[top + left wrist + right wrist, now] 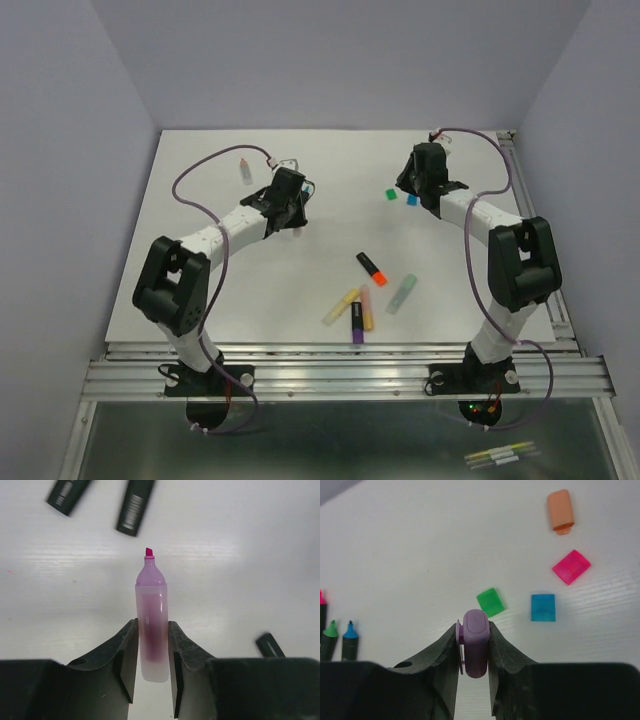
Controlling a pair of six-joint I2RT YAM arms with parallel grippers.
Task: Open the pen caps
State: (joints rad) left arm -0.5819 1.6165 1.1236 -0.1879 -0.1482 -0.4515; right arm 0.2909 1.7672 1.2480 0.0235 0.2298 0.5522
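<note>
My left gripper (152,630) is shut on a pastel purple translucent pen (150,595); its cap is off and its magenta tip points away from the wrist. My right gripper (473,626) is shut on a purple pen cap (476,647), end-on between the fingers. On the table beyond it lie loose green (490,602), blue (543,607), pink (571,567) and orange (560,511) caps. From above, the left gripper (285,200) is at mid-left and the right gripper (425,178) a little right of centre, beside the green cap (390,194) and blue cap (411,199).
Several capped pens lie in the near middle, among them a black one with an orange cap (371,267) and a pastel green one (402,293). A pale pen (244,170) lies at the far left. Uncapped black barrels (135,505) lie ahead of the left gripper.
</note>
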